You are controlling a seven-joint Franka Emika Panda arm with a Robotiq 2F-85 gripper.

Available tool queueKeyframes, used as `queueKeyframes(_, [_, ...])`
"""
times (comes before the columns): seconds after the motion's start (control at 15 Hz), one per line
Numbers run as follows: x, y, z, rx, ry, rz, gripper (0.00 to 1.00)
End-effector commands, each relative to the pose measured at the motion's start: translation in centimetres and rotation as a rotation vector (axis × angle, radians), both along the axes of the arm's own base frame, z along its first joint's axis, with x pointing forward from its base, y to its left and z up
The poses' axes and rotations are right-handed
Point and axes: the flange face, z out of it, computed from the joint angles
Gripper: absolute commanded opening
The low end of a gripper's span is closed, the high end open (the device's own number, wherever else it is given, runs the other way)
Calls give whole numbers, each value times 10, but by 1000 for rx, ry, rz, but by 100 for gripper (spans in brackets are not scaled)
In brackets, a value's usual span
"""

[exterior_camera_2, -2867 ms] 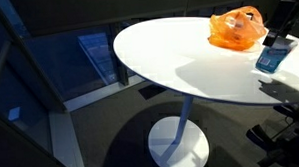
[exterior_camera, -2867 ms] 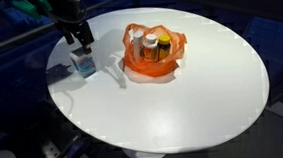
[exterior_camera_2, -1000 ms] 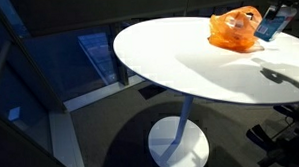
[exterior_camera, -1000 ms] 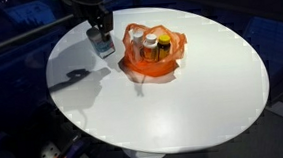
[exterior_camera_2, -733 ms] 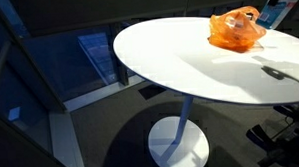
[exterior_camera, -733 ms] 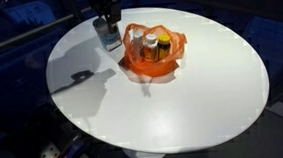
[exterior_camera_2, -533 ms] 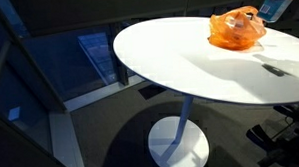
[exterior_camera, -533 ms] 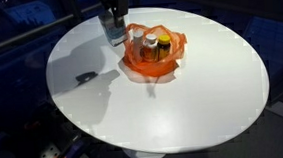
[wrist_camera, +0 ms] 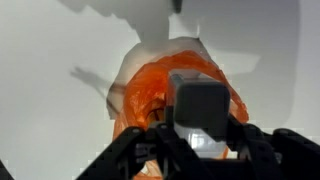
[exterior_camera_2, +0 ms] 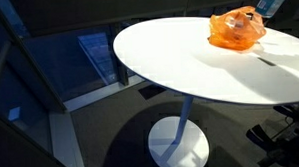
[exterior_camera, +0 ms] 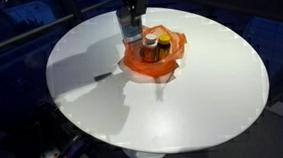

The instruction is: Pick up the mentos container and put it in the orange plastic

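Claw: the claw (exterior_camera: 130, 20) is clamped on the small squat white tub with a blue label (exterior_camera: 130, 33).
Tub: held in the air, clear of the bench, at the rim of the crinkled bright orange plastic bag (exterior_camera: 150, 60); the wrist view shows orange beneath it.
Bag: rests on the round white bench (exterior_camera: 184, 106), holding an orange-yellow white-capped bottle (exterior_camera: 151, 43) and a dark bottle (exterior_camera: 164, 45).

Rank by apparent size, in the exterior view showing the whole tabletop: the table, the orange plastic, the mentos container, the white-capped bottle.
1. table
2. orange plastic
3. mentos container and white-capped bottle: they look about alike, and the container is held above the table, so I do not rank them.
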Motion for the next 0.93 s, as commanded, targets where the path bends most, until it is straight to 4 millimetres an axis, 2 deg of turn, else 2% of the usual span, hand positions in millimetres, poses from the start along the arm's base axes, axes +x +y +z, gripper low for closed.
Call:
queueKeyframes(0.0, [11, -9, 6, 34, -3, -46, 22])
queueKeyframes(0.07, [10, -7, 7, 38, -8, -39, 22])
queueKeyframes(0.13, [6, -7, -2, 16, 0, -23, 22])
queueKeyframes(0.2, [6, -7, -2, 16, 1, -23, 47])
queueKeyframes(0.47, [6, -6, -5, 17, 6, -22, 47])
queueKeyframes(0.53, [8, -8, -4, 4, -4, -46, 22])
queueKeyframes(0.87, [25, -16, -9, -32, -41, -115, 22])
